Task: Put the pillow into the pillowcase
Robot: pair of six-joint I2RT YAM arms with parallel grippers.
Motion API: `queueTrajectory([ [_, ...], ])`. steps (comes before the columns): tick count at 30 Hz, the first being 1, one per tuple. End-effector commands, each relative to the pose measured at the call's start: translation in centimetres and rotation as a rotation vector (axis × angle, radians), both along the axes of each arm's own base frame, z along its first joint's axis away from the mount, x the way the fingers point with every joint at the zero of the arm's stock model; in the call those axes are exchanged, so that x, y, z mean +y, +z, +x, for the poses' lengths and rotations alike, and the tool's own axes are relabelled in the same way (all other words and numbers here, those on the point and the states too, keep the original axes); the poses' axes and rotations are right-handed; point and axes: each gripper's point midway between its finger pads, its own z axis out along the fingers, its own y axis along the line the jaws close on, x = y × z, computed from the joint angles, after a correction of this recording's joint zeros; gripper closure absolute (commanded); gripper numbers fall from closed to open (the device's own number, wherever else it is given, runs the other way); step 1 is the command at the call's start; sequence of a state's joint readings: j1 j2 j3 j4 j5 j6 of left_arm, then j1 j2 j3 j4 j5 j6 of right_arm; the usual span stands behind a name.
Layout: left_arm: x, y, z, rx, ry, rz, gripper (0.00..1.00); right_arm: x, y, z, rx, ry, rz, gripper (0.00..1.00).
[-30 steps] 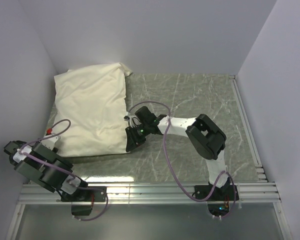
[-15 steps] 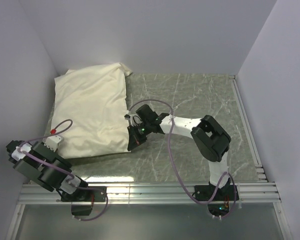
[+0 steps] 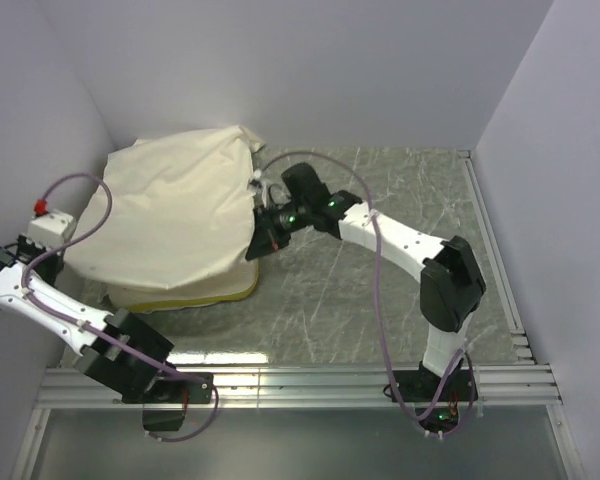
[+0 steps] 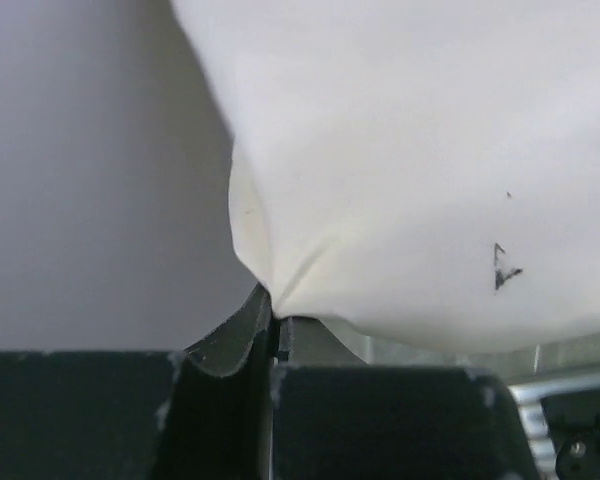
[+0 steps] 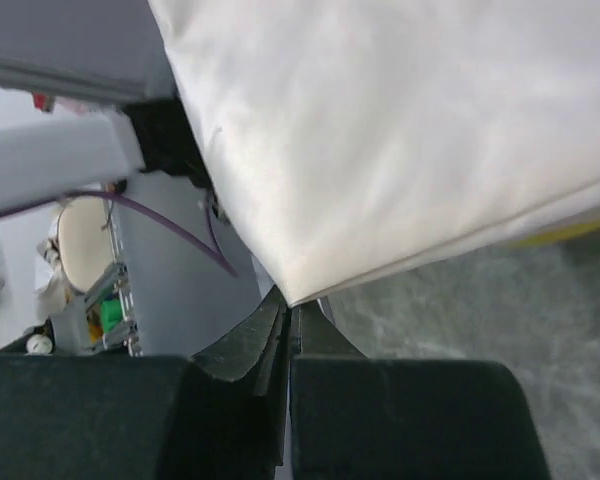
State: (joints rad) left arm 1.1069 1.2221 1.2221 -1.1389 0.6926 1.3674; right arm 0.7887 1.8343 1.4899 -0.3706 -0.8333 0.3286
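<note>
The pillowcase (image 3: 170,210), a limp cream sack, is lifted off the table along its near edge at the back left. My left gripper (image 4: 277,305) is shut on its near left corner (image 3: 68,262). At the near right corner, my right gripper (image 5: 288,300) is also shut on the fabric (image 3: 252,248). The cloth fills the upper part of the left wrist view (image 4: 430,150) and of the right wrist view (image 5: 400,130). Under the raised edge lies the pillow (image 3: 195,298), of which a cream strip and its yellow-green band show; that band is also at the right edge of the right wrist view (image 5: 572,232).
The left wall (image 3: 40,120) stands close beside the left arm, and the back wall (image 3: 360,70) rises just behind the pillowcase. A metal rail (image 3: 310,380) runs along the near edge, another (image 3: 490,240) down the right side. Grey marbled tabletop (image 3: 380,190) spreads to the right.
Both grippers have closed on the pillowcase's near corners and raised them. The left arm swung out to the left, the right arm reached farther back, and the pillow's yellow band now shows underneath.
</note>
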Motion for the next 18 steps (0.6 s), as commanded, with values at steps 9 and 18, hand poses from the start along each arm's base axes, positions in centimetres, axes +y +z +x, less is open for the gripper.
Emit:
queueTrajectory([
  [9, -10.5, 25.1, 8.3, -0.727, -0.153, -0.184, 1.00, -10.8, 22.9, 11.9, -0.465, -0.301, 0.342, 1.00],
  [18, -21.0, 36.9, 13.2, -0.943, -0.355, -0.563, 1.00, -25.3, 36.1, 12.6, -0.781, -0.653, 0.476, 1.00],
])
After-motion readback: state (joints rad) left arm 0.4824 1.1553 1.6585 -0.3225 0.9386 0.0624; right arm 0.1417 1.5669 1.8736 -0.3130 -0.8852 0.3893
